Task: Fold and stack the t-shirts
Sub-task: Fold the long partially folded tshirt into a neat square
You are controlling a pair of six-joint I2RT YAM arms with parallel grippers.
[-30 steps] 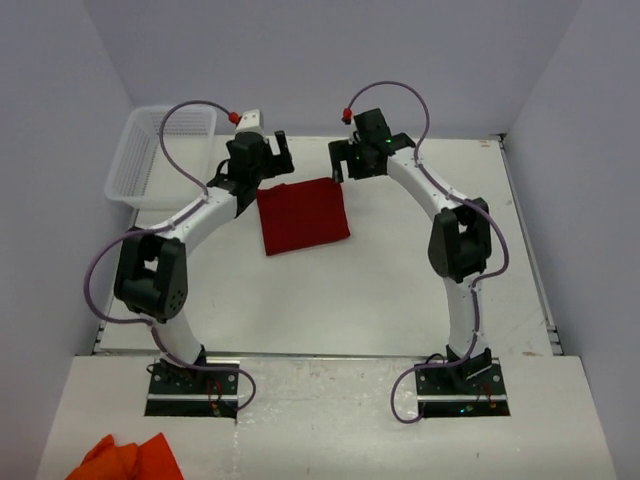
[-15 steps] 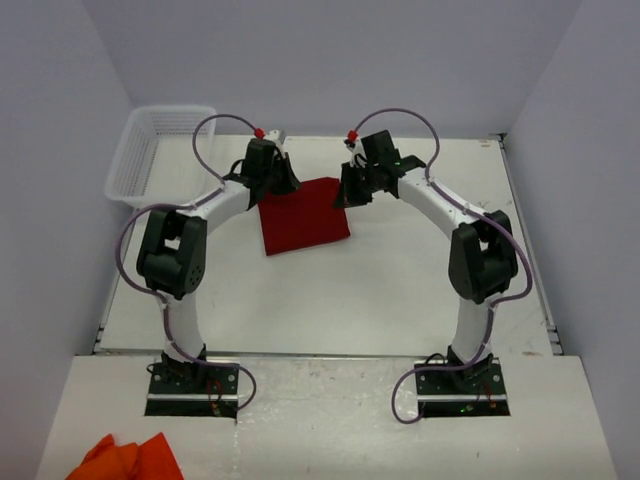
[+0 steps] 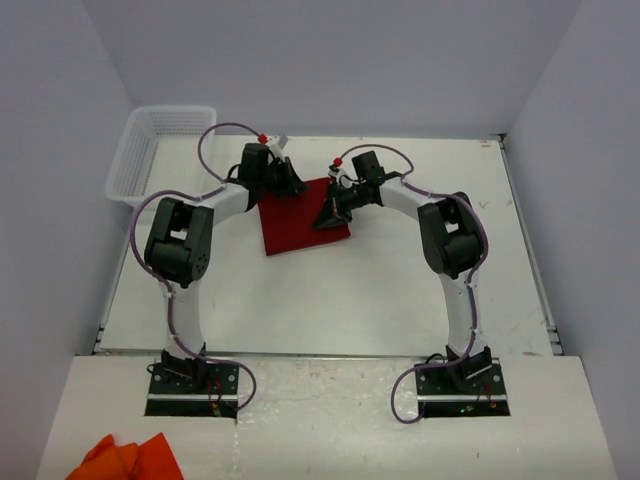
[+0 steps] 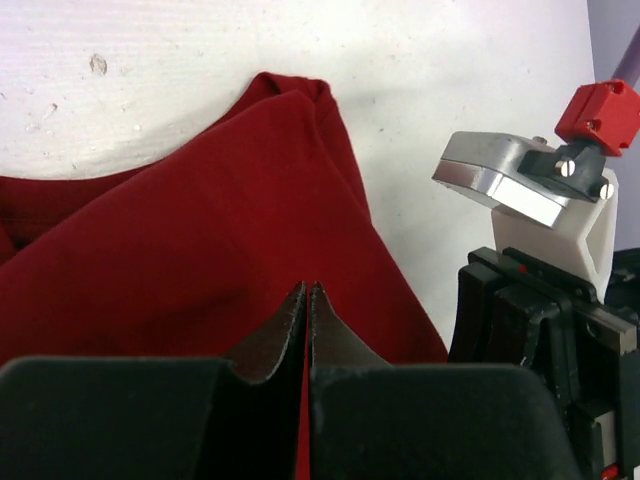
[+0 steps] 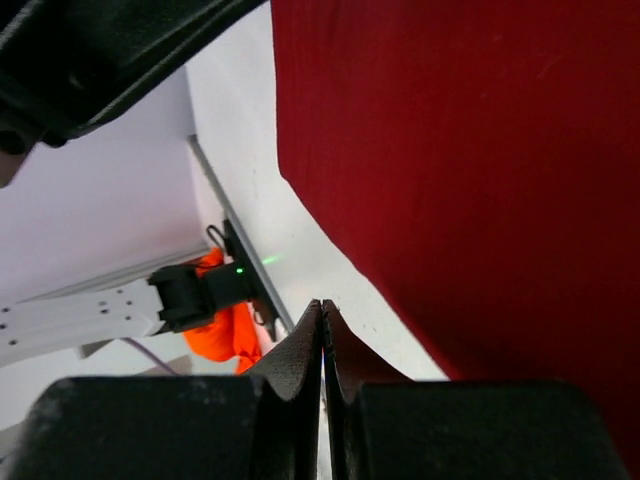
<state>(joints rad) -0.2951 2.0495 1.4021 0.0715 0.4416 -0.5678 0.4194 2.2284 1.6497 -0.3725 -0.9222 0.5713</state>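
On the table point(image 3: 400, 290), folded t-shirt point(image 3: 295, 225)

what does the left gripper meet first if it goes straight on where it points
Likely the red t-shirt: the shut left gripper points right at its cloth, perhaps touching it; depth is unclear.

Folded crimson t-shirt point(image 3: 295, 228) on table point(image 3: 400, 285)

Plain pale grey walls point(image 3: 330, 60) enclose a flat white table point(image 3: 380, 290) on three sides. A white plastic mesh basket point(image 3: 128, 165) stands at its far-left corner.
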